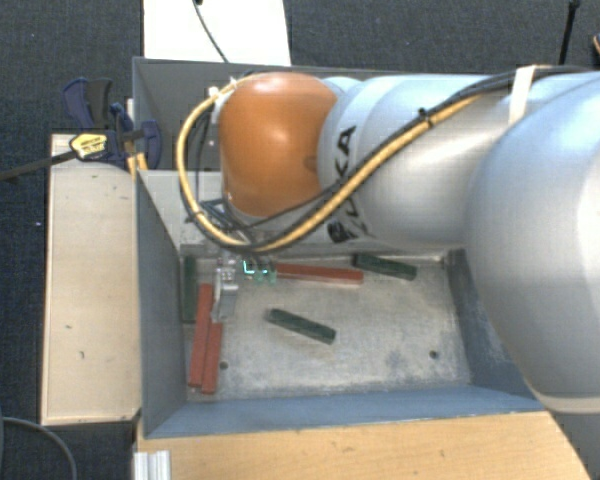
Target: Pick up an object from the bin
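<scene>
Bin (158,268): grey metal, matt, floor scuffed and speckled. Red sticks (204,353): matt, smooth; plastic or painted wood, cannot tell. Dark green sticks (300,326): dull matt. Arm shell (540,198): smooth silver, slight sheen. Orange cover (270,138): smooth, satin. Cable (410,133): yellowish braided sleeve.

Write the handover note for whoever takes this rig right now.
Hand: low at the left end of the bin, above the red sticks along the left wall; open or shut cannot be told.
Other things: middle green stick on the floor; back red stick and back green stick by the far wall.
Done: nothing visibly lifted.
Left: grip one thing, lift it out.
</scene>
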### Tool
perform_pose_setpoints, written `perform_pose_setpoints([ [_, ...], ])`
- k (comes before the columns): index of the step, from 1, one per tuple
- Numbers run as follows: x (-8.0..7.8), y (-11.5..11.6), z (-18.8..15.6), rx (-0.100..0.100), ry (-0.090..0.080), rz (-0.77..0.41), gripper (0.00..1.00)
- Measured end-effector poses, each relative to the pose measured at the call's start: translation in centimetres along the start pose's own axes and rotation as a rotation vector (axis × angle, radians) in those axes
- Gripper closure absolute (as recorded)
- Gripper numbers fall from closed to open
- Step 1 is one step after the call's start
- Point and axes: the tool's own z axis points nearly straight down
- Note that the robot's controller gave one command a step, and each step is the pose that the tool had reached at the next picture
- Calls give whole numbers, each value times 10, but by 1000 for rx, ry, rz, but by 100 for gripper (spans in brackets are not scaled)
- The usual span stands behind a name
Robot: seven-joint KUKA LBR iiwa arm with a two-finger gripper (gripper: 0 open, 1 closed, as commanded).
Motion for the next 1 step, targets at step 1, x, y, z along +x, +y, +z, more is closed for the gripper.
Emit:
perform_pose_setpoints([
  [1, 29, -106, 111, 3, -1, -322, 0],
])
